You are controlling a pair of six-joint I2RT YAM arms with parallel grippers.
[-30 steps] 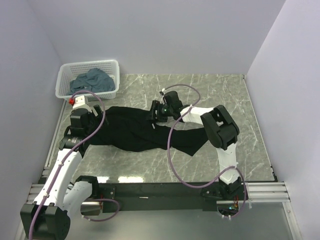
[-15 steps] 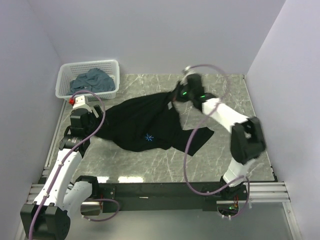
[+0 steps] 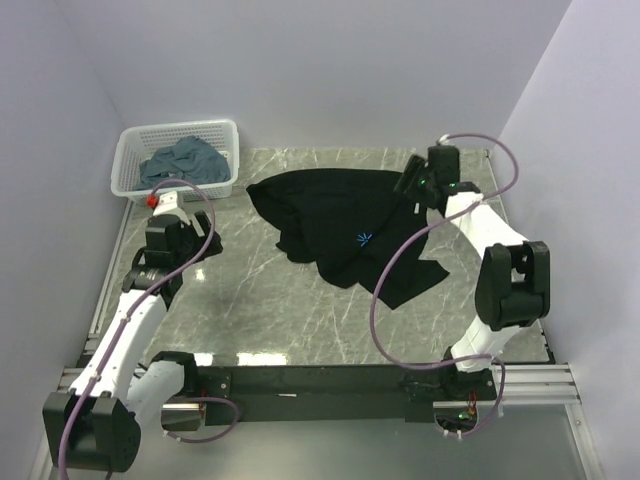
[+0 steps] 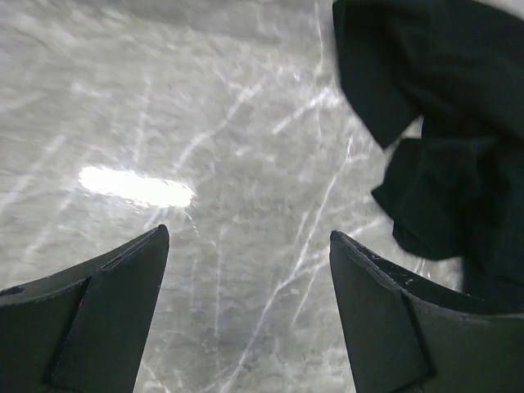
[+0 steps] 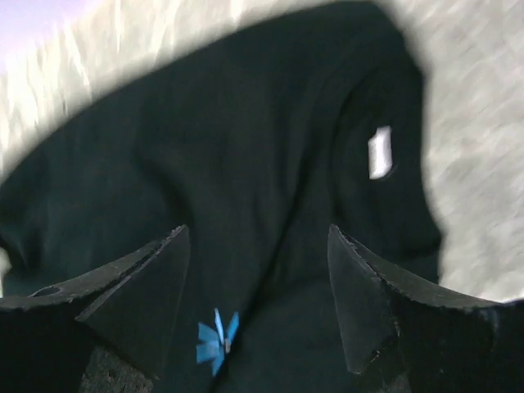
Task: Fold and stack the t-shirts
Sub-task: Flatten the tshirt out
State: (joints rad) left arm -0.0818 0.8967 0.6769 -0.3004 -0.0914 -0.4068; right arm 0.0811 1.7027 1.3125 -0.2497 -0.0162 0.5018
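Note:
A large black t-shirt (image 3: 330,215) lies rumpled on the marble table, right of the middle, its pale-blue starburst print (image 3: 363,238) facing up. My right gripper (image 3: 411,186) is open at the shirt's far right edge. In the right wrist view its jaws (image 5: 258,237) stand wide apart above the black t-shirt (image 5: 246,147), with the print (image 5: 214,340) and a white neck label (image 5: 379,152) showing. My left gripper (image 3: 205,245) is open over bare marble, left of the shirt. In the left wrist view it (image 4: 250,241) holds nothing, and the black t-shirt (image 4: 450,123) lies off to the upper right.
A white lattice basket (image 3: 127,160) stands at the back left corner, with slate blue-grey t-shirts (image 3: 185,160) heaped inside. Walls close in the table on the left, back and right. Bare marble (image 3: 250,300) lies between the shirt and the near edge.
The right arm swung from the middle to the back right, dragging the black t-shirt with it, and its jaws have opened. The shirt now lies farther right with its print up.

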